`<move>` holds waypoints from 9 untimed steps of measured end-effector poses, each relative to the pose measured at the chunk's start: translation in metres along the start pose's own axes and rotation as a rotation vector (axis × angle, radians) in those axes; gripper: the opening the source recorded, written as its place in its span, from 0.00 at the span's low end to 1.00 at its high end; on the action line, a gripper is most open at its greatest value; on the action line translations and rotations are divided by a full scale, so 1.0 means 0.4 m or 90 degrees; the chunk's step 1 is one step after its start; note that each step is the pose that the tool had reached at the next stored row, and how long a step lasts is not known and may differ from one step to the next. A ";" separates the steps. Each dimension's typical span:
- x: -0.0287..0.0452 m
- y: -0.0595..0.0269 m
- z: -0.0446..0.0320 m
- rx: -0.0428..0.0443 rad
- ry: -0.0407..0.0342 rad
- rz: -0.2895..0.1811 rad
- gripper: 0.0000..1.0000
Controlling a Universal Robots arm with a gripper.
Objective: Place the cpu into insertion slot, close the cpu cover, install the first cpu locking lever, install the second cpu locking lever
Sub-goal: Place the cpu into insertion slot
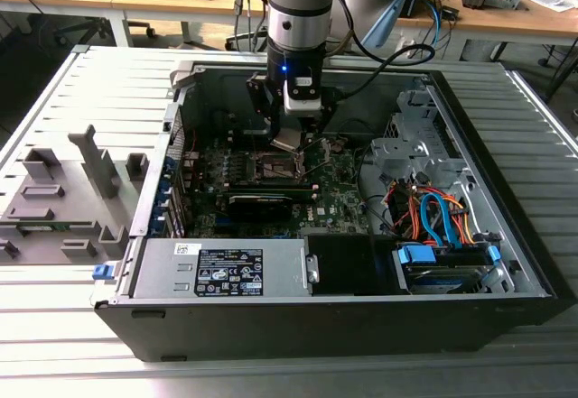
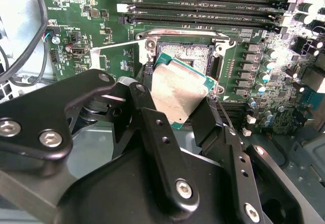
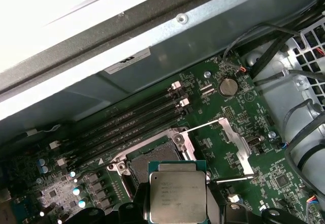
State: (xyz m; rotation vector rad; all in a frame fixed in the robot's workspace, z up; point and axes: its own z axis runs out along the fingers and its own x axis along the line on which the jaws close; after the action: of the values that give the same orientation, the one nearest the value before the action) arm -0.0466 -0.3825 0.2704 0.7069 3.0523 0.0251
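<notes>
Second wrist view: cpu point(image 2: 177, 94) partly hides insertion slot point(image 2: 185, 54).

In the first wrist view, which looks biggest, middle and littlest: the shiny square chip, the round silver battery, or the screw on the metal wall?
1. the cpu, biggest by far, though it sits nearest the camera, which makes it look larger.
2. the round battery.
3. the screw, smallest.

Print on cpu point(image 3: 177, 193) and power supply label point(image 1: 228, 270): illegible.
</notes>
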 end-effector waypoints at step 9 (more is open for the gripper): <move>0.000 0.000 0.000 0.0022 -0.0011 0.003 0.54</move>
State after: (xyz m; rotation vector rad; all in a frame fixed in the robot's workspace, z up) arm -0.0466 -0.3825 0.2704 0.7134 3.0499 0.0193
